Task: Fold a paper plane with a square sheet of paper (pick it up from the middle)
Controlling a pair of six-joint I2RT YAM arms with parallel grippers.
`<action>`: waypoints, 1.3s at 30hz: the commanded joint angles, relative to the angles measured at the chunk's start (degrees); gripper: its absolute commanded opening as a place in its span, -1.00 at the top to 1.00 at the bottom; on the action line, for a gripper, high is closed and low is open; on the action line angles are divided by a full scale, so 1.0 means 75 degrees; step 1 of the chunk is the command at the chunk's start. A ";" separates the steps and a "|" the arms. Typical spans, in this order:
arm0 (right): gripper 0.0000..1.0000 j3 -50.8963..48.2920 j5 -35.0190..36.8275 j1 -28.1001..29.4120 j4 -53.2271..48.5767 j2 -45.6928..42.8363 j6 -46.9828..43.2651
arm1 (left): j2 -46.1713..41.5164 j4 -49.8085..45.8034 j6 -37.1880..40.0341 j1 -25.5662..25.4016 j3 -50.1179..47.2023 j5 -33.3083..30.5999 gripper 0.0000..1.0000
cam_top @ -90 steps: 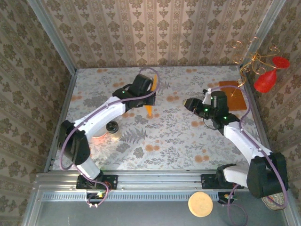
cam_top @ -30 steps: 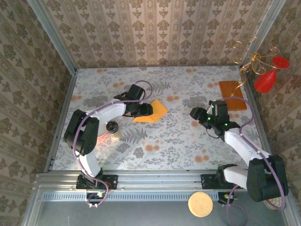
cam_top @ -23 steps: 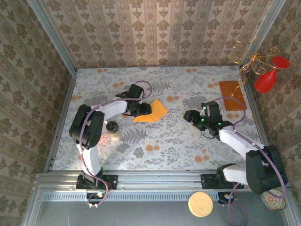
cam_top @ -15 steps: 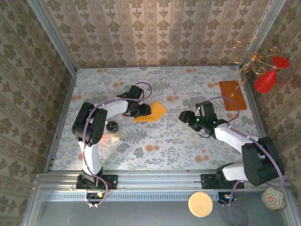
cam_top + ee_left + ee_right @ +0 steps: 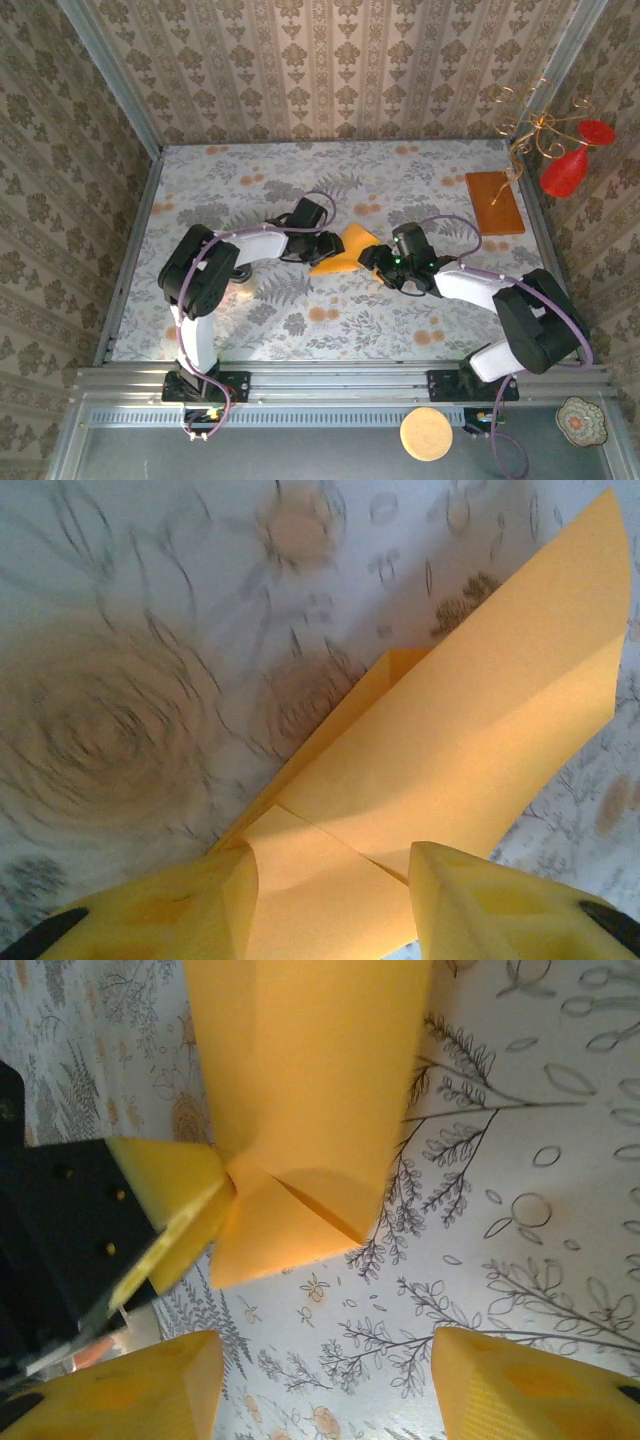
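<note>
— On the tabletop (image 5: 300, 330), where is the sheet of paper (image 5: 348, 252)?
— In the middle, well away from every edge, folded and bowed up.
— Left claw (image 5: 325, 247)?
— Clamped on the sheet's left end.
— Right claw (image 5: 372, 258)?
— Just beside the right end, spread wide, holding nothing.

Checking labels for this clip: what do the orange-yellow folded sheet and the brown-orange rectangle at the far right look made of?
The folded sheet: thin matte paper, judging by sharp creases and a curled edge. The rectangle: probably stiff board or card, darker, lying flat; too small to tell the finish.
</note>
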 commanded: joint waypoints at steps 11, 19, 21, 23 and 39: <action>0.24 0.0236 0.0553 0.0401 0.0813 0.1140 0.0760 | 0.0099 -0.0048 -0.1390 -0.0090 -0.0531 0.0023 0.07; 0.38 0.0553 0.1020 0.0382 0.0619 0.1463 0.0560 | 0.0123 -0.0001 -0.1425 -0.0056 -0.0577 0.0093 0.08; 0.38 0.0587 0.1050 0.0360 0.0689 0.1547 0.0557 | 0.0123 0.0010 -0.1427 -0.0051 -0.0593 0.0116 0.09; 0.40 0.0628 0.1015 0.0331 0.0760 0.1645 0.0524 | 0.0121 0.0011 -0.1427 -0.0044 -0.0601 0.0117 0.09; 0.53 0.0227 0.1236 0.0284 0.1935 0.1423 0.0490 | 0.0070 0.0047 -0.1439 -0.0012 -0.0649 0.0129 0.10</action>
